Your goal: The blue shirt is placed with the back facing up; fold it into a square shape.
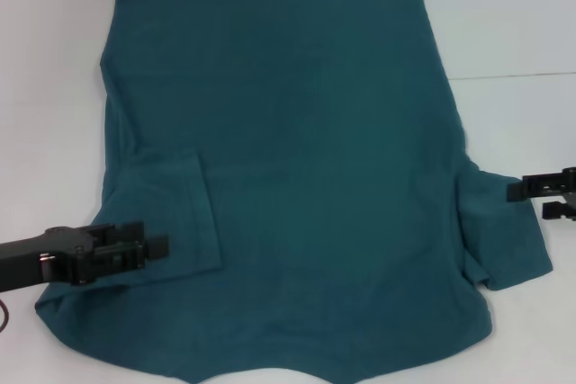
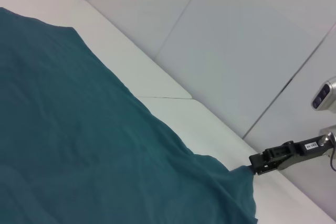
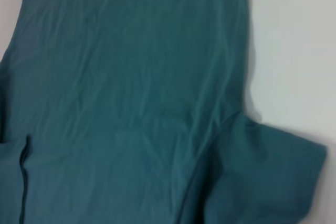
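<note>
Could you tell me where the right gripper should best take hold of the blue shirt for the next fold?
Probably the outer hem of the right sleeve: it sticks out flat from the blue shirt, unfolded, unlike the left sleeve. The right gripper could come in from the right, over the table.

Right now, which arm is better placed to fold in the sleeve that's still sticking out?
The right. The right gripper sits at the edge of the outspread sleeve of the blue shirt. The left gripper is over the opposite sleeve, which already lies folded onto the body.
</note>
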